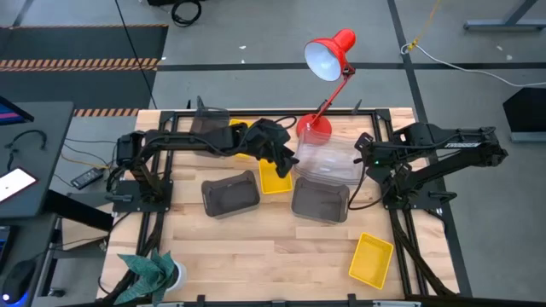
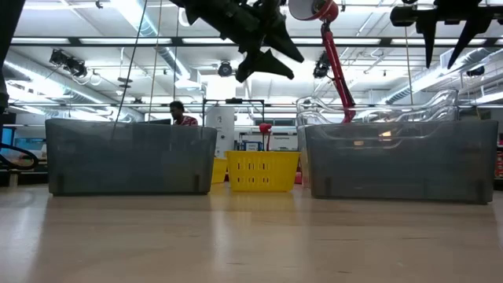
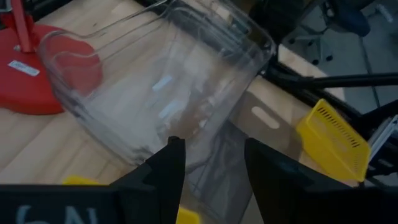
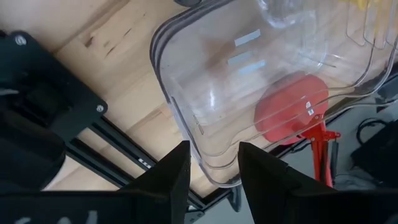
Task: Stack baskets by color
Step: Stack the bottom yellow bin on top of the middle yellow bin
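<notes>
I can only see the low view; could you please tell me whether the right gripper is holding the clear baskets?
Observer: No. The right wrist view shows the right gripper open just above the rim of the clear baskets, gripping nothing.
Operator: Thank you. Is there a yellow basket outside my view?
Observer: Yes. From above, one yellow basket lies alone on the right arm's side, near the table edge farthest from the red lamp.
Operator: And the left gripper?
Observer: The left gripper is open too, pointing at the clear baskets and holding nothing.
</notes>
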